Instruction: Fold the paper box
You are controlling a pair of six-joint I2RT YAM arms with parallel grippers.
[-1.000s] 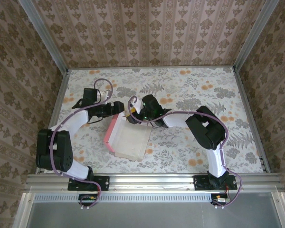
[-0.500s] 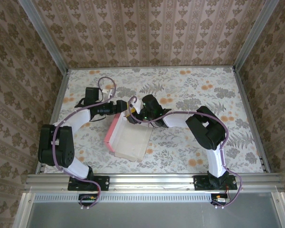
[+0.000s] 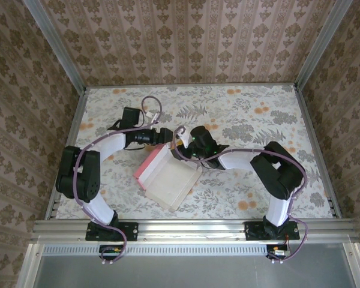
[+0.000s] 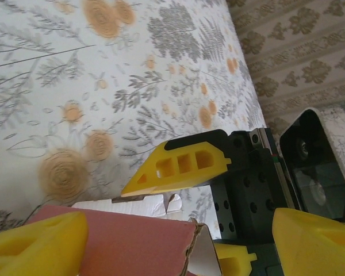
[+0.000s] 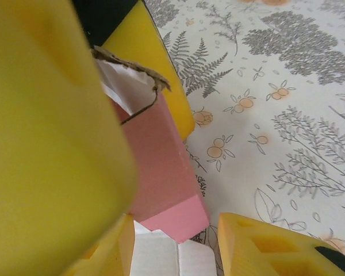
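Observation:
The paper box [image 3: 173, 181] lies mid-table as a shallow tray, with a whitish inside and a raised pink wall [image 3: 149, 168] on its left. Both grippers meet at its far end. My left gripper [image 3: 165, 139] is open, and the pink wall [image 4: 121, 244] runs between its fingers [image 4: 34, 241], short of the right one. My right gripper [image 3: 185, 143] is open around the wall's end corner [image 5: 178, 213], with a gap to its right finger [image 5: 264, 247]. The wall's top edge [image 5: 132, 63] looks ragged. A whitish flap [image 5: 172, 259] lies below the corner.
The floral tablecloth [image 3: 246, 114] covers the table, which has metal rails at its sides and near edge [image 3: 192, 227]. Patterned walls enclose it. The right gripper's yellow finger and black body [image 4: 178, 167] sit close ahead of the left wrist camera.
Both grippers have shifted right. The box has turned and slid a little to the right with them. The left arm reaches farther across the table.

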